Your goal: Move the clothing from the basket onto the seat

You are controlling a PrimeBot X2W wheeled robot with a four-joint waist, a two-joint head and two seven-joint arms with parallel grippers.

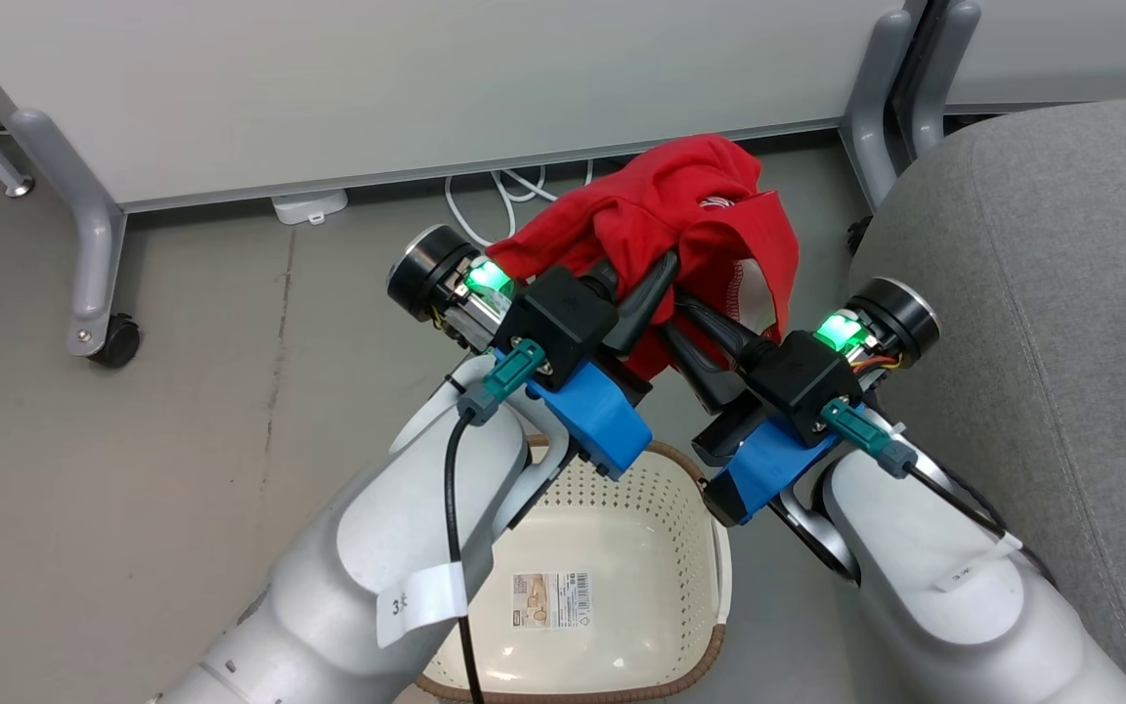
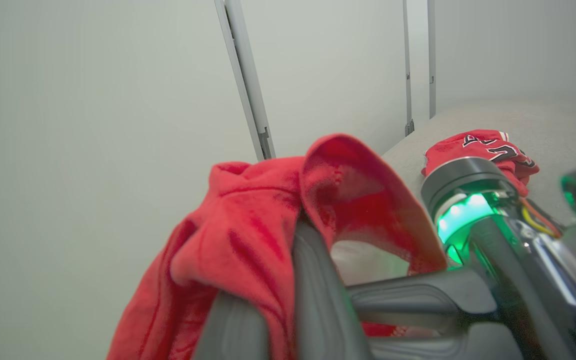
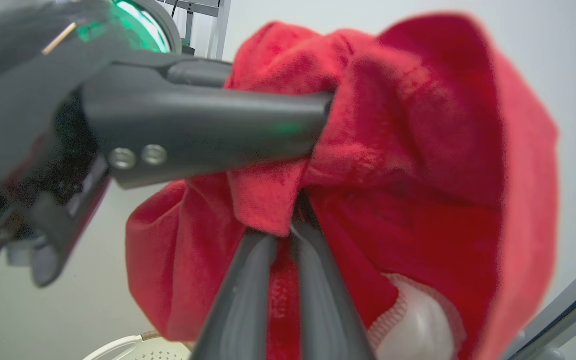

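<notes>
Head view: we are looking down at the clothing (image 1: 680, 210), a bunched red garment with white trim. It is hanging in the air beyond the basket (image 1: 690, 528), just left of the seat (image 1: 1042, 293). Its longer spread is running left to right across both grippers, and a white-trimmed opening is facing right. The left gripper (image 1: 663, 274) is pinching the cloth, fingers together. The right gripper (image 1: 688, 311) is clamping it too, and the two are crossing at the fabric. The basket is sitting on the floor (image 1: 182, 469), showing a paper label (image 1: 550, 598) inside. Left wrist view: we are seeing a red jersey (image 2: 478, 147) with black numbers lying on the seat.
</notes>
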